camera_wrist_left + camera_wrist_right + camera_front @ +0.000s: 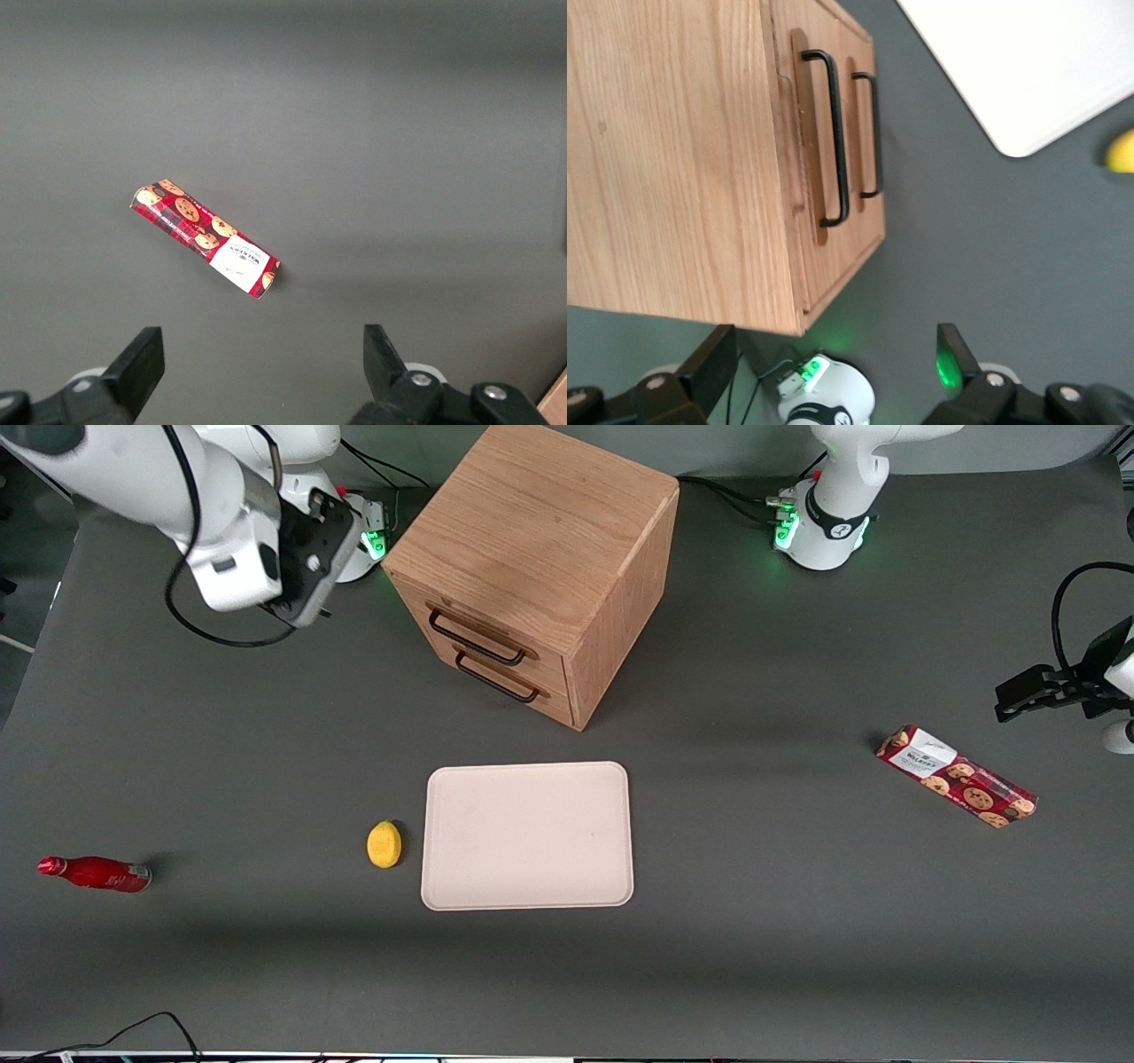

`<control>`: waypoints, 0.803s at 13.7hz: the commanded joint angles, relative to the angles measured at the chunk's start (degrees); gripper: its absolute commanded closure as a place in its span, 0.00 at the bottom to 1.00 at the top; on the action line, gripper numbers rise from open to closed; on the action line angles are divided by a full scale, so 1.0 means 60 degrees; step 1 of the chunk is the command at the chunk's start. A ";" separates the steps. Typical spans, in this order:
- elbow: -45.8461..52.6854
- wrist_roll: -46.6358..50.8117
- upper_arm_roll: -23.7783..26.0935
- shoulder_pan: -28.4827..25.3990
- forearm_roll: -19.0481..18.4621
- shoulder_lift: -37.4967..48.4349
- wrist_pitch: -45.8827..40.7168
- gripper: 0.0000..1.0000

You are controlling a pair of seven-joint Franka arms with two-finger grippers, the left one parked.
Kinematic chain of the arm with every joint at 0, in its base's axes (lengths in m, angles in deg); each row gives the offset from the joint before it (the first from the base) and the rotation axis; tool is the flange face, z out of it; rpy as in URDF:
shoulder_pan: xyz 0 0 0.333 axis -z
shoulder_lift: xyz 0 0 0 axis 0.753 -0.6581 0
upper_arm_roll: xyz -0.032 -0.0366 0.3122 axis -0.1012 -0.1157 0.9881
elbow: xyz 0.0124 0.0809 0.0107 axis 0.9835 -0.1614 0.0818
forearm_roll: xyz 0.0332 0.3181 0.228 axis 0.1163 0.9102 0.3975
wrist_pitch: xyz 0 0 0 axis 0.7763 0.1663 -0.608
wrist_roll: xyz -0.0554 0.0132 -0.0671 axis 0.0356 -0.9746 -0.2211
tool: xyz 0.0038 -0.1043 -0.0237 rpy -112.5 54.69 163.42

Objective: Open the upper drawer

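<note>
The oak cabinet stands in the middle of the table, farther from the front camera than the tray. Its upper drawer is closed, flush with the cabinet front, and carries a long black bar handle. The bottom drawer below it is closed too. In the right wrist view the upper drawer and its handle lie ahead of the fingers at some distance. My gripper hangs in the air beside the cabinet, toward the working arm's end, touching nothing. The gripper is open and empty.
A pale tray lies in front of the drawers, with a lemon beside it. A red bottle lies toward the working arm's end and a cookie pack toward the parked arm's end. The arm's base is below the gripper.
</note>
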 commanded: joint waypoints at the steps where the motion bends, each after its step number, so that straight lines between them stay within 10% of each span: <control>1: 0.0113 -0.0147 0.0118 0.0015 0.0506 -0.1199 0.0246 0.00; 11: -0.1263 0.1112 0.0630 -0.0175 0.0521 -0.1730 0.2444 0.00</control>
